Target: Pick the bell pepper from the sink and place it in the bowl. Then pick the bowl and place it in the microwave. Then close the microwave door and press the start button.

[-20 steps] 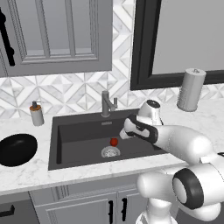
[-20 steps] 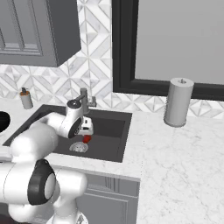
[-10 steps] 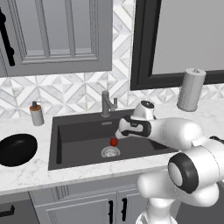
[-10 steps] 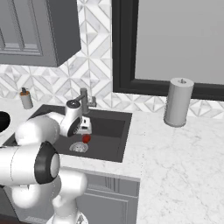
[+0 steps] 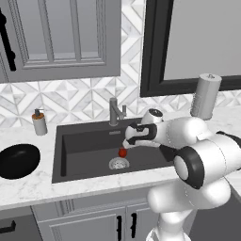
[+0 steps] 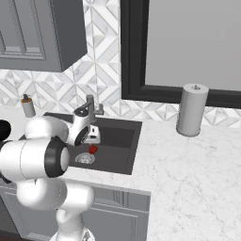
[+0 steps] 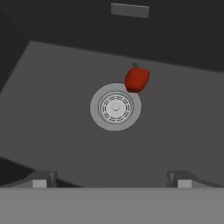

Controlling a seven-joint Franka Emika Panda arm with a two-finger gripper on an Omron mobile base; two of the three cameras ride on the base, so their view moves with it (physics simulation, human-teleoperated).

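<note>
Step one: pincer [image 7: 111, 181] wide, empty, above sink [image 5: 84, 146]. Next: descend, align over bell pepper [image 7: 137, 79], beside drain [image 7: 115, 107].

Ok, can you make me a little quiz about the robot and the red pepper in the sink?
1. True or false: the gripper is already holding the bell pepper.
2. What does the pepper lie next to? A) the drain B) the paper towel roll C) the soap bottle
3. Fill in: the black bowl sits on the counter, ____ the sink.

Key: 1 false, its jaws are open above it; 2 A; 3 beside.
</note>
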